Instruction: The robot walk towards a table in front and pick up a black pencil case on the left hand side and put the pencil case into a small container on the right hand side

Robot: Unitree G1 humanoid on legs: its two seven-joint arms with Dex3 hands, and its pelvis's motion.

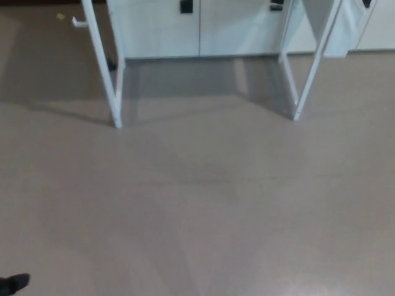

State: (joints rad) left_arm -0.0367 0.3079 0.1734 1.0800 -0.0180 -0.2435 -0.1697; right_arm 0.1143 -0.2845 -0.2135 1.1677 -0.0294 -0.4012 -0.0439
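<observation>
Mostly bare floor (203,209); white table legs (105,68) stand at the top, cabinets (197,28) behind — a dark bit at the lower left corner, perhaps the left hand (13,283); fingers impossible to tell

You get a dim, soft, slightly blurred picture; table legs (105,68) cast shadows leftward across the floor (216,203), faint glare bottom right.

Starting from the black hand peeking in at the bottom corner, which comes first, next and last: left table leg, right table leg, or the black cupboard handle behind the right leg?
1. Left table leg: same side as what seems to be the left hand.
2. Right table leg: across the floor, to the right.
3. Cupboard handle: at the top, behind that leg.
</observation>
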